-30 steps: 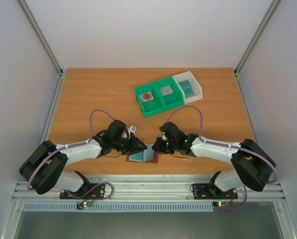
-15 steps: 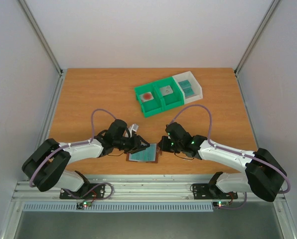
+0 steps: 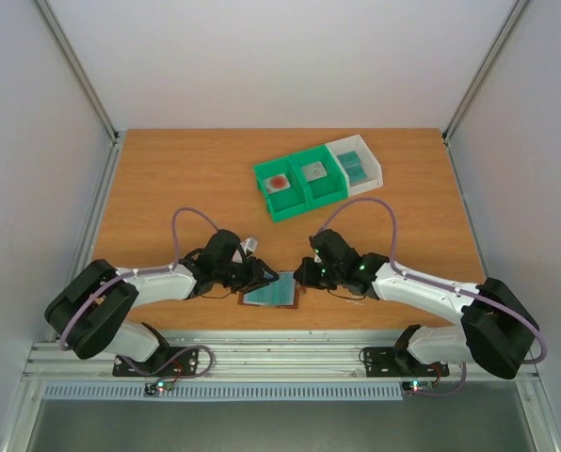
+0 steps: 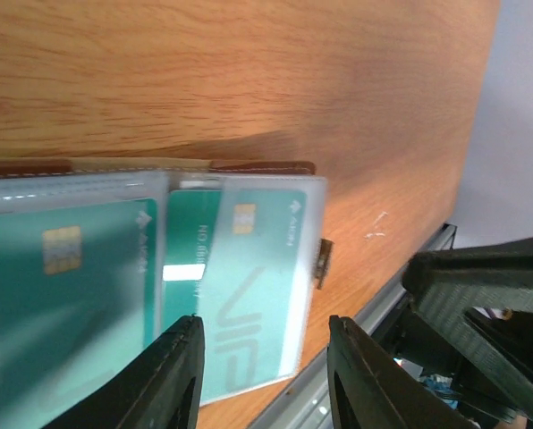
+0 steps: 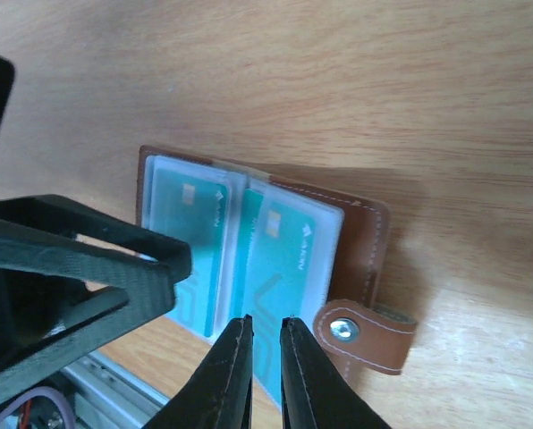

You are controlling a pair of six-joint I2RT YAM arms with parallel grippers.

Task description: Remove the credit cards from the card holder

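The card holder (image 3: 271, 293) lies open near the table's front edge, brown leather (image 5: 375, 234) with a snap tab (image 5: 365, 332). Clear sleeves hold teal credit cards (image 5: 289, 259) (image 4: 249, 286); another card (image 5: 190, 246) sits in the left sleeve. My left gripper (image 3: 264, 277) (image 4: 262, 331) hovers over the holder's left side, jaws partly open above a sleeved card, touching nothing. My right gripper (image 3: 303, 275) (image 5: 265, 323) is over the right sleeve's lower edge, open only by a narrow gap with nothing visibly between the fingers.
A green bin (image 3: 299, 188) at the back holds a red-spotted tile (image 3: 279, 183) and a grey tile (image 3: 313, 171). A white bin (image 3: 367, 169) joins it on the right. The metal rail (image 3: 280, 353) runs just in front of the holder's near edge.
My left jaws have widened. The right arm's elbow swung out to the right while its gripper stayed at the holder's right edge. More teal shows on the open holder.
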